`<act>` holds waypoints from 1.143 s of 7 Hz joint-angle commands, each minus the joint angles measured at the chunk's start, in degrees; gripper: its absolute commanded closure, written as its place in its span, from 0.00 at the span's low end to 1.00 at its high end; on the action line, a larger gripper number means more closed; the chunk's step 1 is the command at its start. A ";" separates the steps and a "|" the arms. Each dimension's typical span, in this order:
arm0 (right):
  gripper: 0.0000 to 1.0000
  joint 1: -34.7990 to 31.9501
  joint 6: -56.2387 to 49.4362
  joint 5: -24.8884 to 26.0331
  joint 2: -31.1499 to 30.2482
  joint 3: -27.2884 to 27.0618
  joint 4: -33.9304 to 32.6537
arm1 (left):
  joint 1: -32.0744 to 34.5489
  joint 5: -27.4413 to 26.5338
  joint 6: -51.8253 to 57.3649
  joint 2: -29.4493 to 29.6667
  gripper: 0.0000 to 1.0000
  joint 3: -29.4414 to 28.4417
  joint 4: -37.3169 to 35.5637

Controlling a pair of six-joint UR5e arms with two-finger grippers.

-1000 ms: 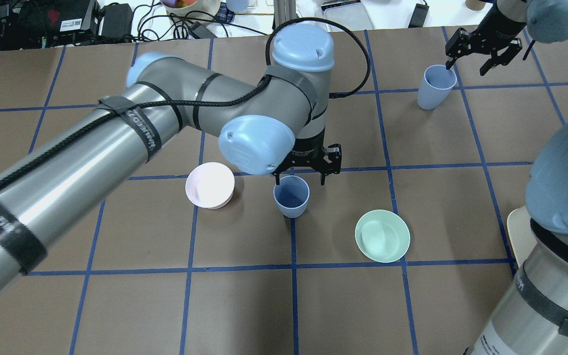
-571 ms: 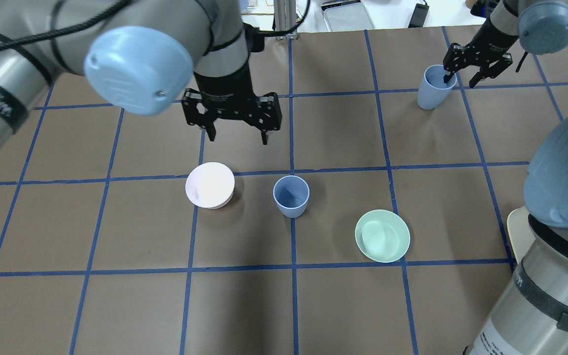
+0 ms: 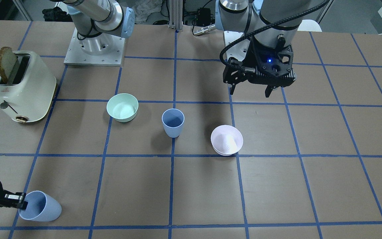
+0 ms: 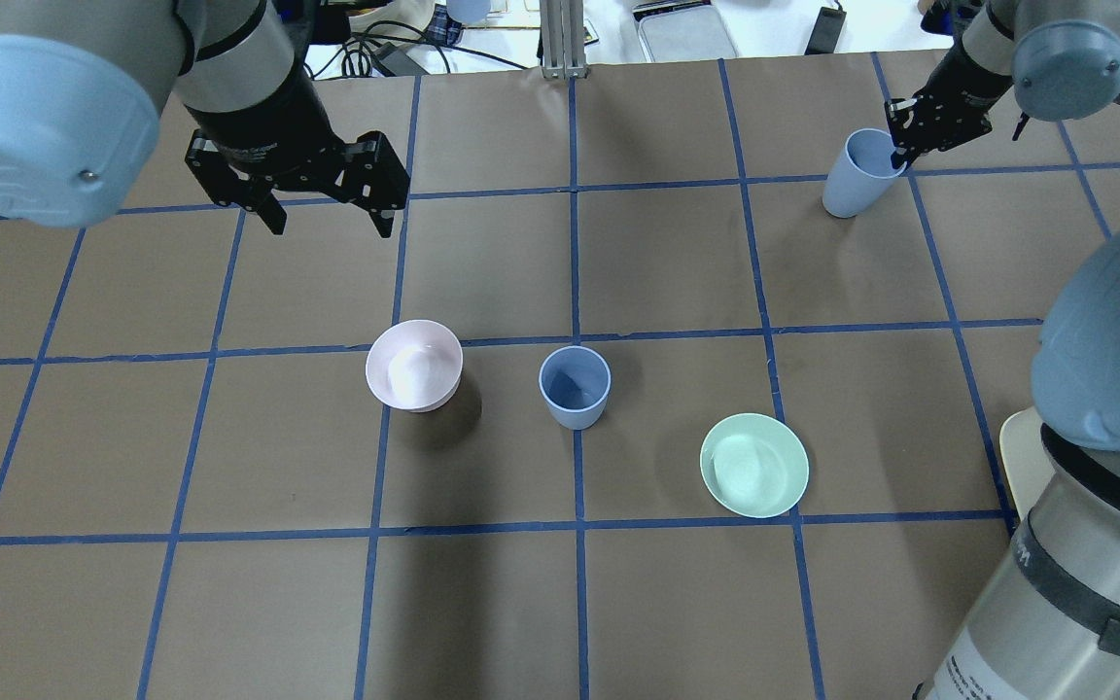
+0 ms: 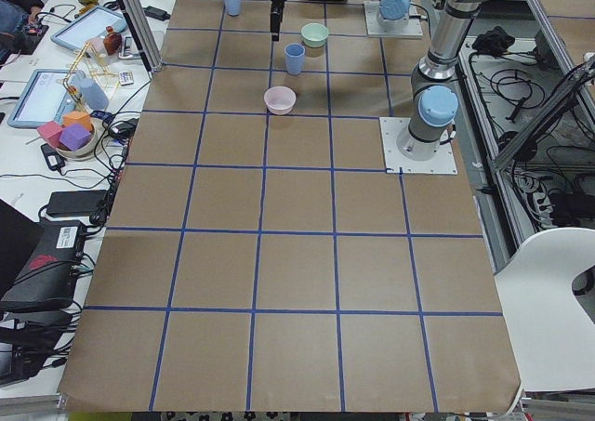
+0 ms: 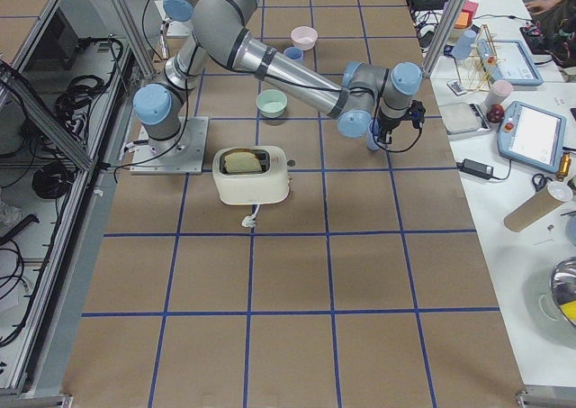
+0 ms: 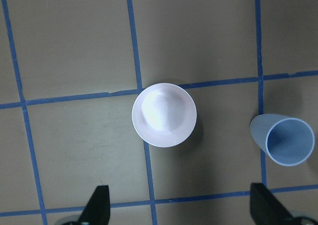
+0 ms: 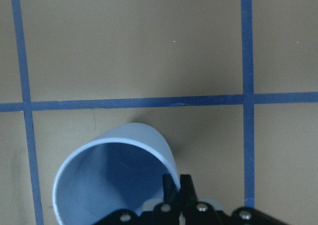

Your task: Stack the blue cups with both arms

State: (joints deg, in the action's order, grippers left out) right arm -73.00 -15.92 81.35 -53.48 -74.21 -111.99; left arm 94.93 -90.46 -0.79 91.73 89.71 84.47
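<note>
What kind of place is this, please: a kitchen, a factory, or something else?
Probably a robotics lab: the left arm and right arm are bolted to a table gridded with blue tape, and a side bench holds tablets.

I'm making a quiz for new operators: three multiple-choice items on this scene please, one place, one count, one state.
1. Where does the middle blue cup stand?
A. Between the pink bowl and the green bowl.
B. Inside the green bowl.
C. On top of the pink bowl.

2. How many bowls stand on the table?
A. One.
B. Two.
C. Four.

3. The right claw is:
A. open above the table.
B. shut on the far blue cup's rim.
C. shut on the pink bowl.

Answers: 1 A, the bowls flank it; 2 B, one pink, one green; 3 B, the wrist view shows it pinching the rim.
</note>
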 commanded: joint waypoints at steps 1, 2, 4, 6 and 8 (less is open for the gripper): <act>1.00 -2.04 -1.32 0.21 -5.97 -0.32 2.54 | -0.44 0.02 0.35 -1.03 0.00 1.17 -1.32; 1.00 -6.06 0.69 1.00 -10.81 -0.67 8.40 | -0.44 0.02 0.27 -1.03 0.00 1.00 -1.23; 1.00 -16.07 12.85 1.35 -18.47 -1.98 16.33 | -0.71 -0.06 0.27 -1.03 0.00 0.82 -1.23; 1.00 -27.31 30.32 4.16 -25.15 -9.33 17.42 | -0.79 0.28 0.35 -1.12 0.00 0.73 -1.06; 1.00 -34.90 45.90 6.19 -27.29 -17.78 11.05 | -0.80 0.12 0.35 -1.38 0.00 0.64 -0.88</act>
State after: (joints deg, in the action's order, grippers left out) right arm -103.57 20.05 86.67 -79.53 -87.23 -96.80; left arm 94.10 -90.18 -0.44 90.55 90.39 83.45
